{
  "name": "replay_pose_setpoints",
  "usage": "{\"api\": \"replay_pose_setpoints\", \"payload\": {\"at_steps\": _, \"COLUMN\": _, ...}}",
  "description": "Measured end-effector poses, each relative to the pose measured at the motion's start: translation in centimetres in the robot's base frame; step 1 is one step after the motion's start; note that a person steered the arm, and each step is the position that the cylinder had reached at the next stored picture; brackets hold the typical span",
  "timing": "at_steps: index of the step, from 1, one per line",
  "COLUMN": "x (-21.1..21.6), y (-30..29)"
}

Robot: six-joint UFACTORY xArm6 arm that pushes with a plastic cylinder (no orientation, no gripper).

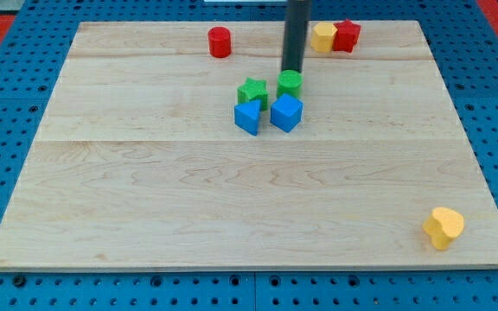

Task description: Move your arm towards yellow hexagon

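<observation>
The yellow hexagon (322,37) lies near the view's top edge, right of centre, touching a red star-shaped block (347,34) on its right. My tip (290,72) is down and to the left of the hexagon, a short way off. The tip stands at the far edge of a green cylinder (290,84); I cannot tell whether they touch. The dark rod rises from there out of the view's top.
A green star (252,91), a blue angular block (247,117) and a blue cube (286,113) cluster just below the tip. A red cylinder (220,41) sits at the top, left of the rod. A yellow heart-like block (443,227) lies at the bottom right corner.
</observation>
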State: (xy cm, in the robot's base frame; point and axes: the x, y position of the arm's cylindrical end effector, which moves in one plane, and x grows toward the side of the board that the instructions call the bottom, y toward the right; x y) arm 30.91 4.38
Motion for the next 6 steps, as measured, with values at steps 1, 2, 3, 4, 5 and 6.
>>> {"api": "replay_pose_setpoints", "payload": {"at_steps": 1, "x": -0.6, "y": -1.5}}
{"api": "replay_pose_setpoints", "payload": {"at_steps": 2, "x": -1.1, "y": -2.3}}
{"api": "replay_pose_setpoints", "payload": {"at_steps": 3, "x": -3.5, "y": -6.4}}
{"api": "replay_pose_setpoints", "payload": {"at_steps": 4, "x": -6.2, "y": -5.6}}
{"api": "replay_pose_setpoints", "payload": {"at_steps": 5, "x": -9.7, "y": -3.4}}
{"api": "replay_pose_setpoints", "payload": {"at_steps": 6, "x": -11.5, "y": -3.4}}
